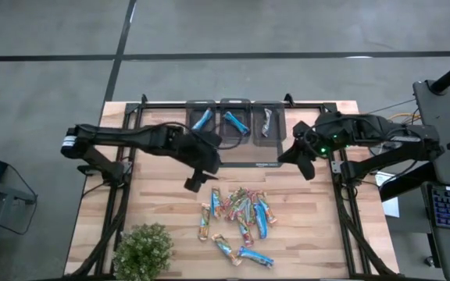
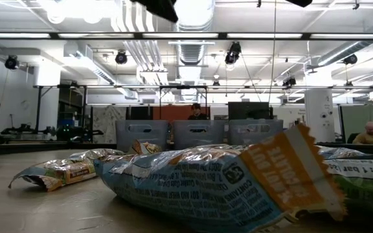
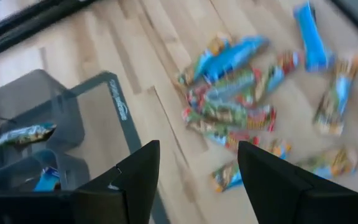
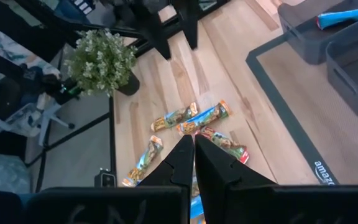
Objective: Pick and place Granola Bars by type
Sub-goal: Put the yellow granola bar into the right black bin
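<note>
Three grey bins [image 1: 233,125] sit in a row at the far edge of the table [image 1: 155,195], each w/ one bar inside: blue in the left and middle bins, a paler one in the right bin. The rest of the Granola Bars [image 1: 239,212] lie in a loose heap near table centre, approx. a dozen, though overlap makes the count rough; blue and multicoloured are mixed together, and I can't split them by type reliably. One plant [image 1: 142,250] stands at the near left corner.

Left gripper [image 1: 194,183] hovers between bins and heap, fingers spread, nothing held. Right gripper [image 1: 297,156] waits beside the right bin, fingers pressed together, empty.

Handling, by judgement: bars look light, slim, w/ slick crinkly foil that's likely to slide. Best to pinch across the narrow width at mid-length, and start w/ an outlier at the heap's edge, not one buried under neighbours.
</note>
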You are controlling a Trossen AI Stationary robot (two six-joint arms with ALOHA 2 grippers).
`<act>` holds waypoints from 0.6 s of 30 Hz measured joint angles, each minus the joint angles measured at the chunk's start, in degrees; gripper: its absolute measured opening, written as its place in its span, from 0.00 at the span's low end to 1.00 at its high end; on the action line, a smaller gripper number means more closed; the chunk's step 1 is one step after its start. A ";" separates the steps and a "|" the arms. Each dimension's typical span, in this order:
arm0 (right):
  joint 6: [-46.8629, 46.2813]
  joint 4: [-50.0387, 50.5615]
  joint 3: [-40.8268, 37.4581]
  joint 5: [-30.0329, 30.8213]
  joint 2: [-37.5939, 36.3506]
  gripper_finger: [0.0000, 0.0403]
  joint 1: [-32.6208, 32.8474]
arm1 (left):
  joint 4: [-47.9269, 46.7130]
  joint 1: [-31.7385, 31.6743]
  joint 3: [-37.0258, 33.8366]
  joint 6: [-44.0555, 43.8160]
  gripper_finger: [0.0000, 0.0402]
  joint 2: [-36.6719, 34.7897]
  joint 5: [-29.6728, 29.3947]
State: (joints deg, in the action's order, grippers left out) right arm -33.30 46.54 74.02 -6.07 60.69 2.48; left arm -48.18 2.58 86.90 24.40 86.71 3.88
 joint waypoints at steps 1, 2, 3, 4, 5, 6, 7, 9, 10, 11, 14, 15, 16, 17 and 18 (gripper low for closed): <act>-0.19 0.03 0.00 0.00 -0.31 0.02 0.00 | -0.14 0.03 -0.01 1.53 0.50 0.75 -0.22; -0.58 0.03 0.00 0.02 -0.51 0.02 0.00 | 0.07 0.04 -0.01 2.64 0.50 1.35 -0.90; -1.07 0.01 0.00 0.02 -0.68 0.02 0.02 | -0.05 0.06 -0.01 3.24 0.50 1.89 -1.53; -1.50 0.03 0.00 0.02 -0.76 0.02 0.00 | -0.33 0.07 -0.01 3.38 0.50 2.54 -1.57; -1.85 0.04 0.00 0.04 -0.89 0.02 0.00 | -0.40 0.07 -0.01 3.44 0.50 3.22 -1.72; -2.08 0.08 0.00 0.06 -1.00 0.02 0.00 | -0.45 0.05 -0.01 3.52 0.50 3.73 -1.76; -2.26 0.06 0.00 0.04 -0.99 0.02 0.00 | -0.80 0.05 -0.01 3.73 0.50 4.29 -1.84; -2.48 0.18 0.00 0.04 -1.07 0.02 0.00 | -1.19 0.07 -0.01 4.36 0.50 5.53 -1.84; -2.50 0.28 0.00 0.04 -1.05 0.02 0.01 | -1.35 0.11 -0.01 4.92 0.50 6.02 -1.84; -2.51 0.29 0.00 0.07 -0.96 0.02 0.02 | -1.67 0.11 -0.01 5.67 0.50 6.62 -1.85; -2.51 0.51 0.00 0.11 -0.96 0.02 0.00 | -1.97 0.11 -0.01 7.61 0.50 8.00 -1.87; -2.51 0.49 0.00 0.11 -0.94 0.02 0.00 | -2.08 0.12 -0.03 8.29 0.50 8.51 -1.86; -2.51 0.62 0.00 0.11 -0.95 0.02 0.00 | -2.07 0.14 -0.02 8.99 0.50 8.96 -1.86; -2.51 0.92 0.00 0.13 -0.96 0.02 0.00 | -2.25 0.14 -0.03 9.84 0.50 9.17 -1.86; -2.55 1.15 0.00 0.13 -0.94 0.02 0.02 | -2.79 0.16 -0.03 10.67 0.50 9.48 -1.86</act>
State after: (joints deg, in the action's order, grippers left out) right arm -35.84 47.68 74.02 -5.93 59.75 2.50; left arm -50.96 2.74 86.87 35.08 96.19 2.02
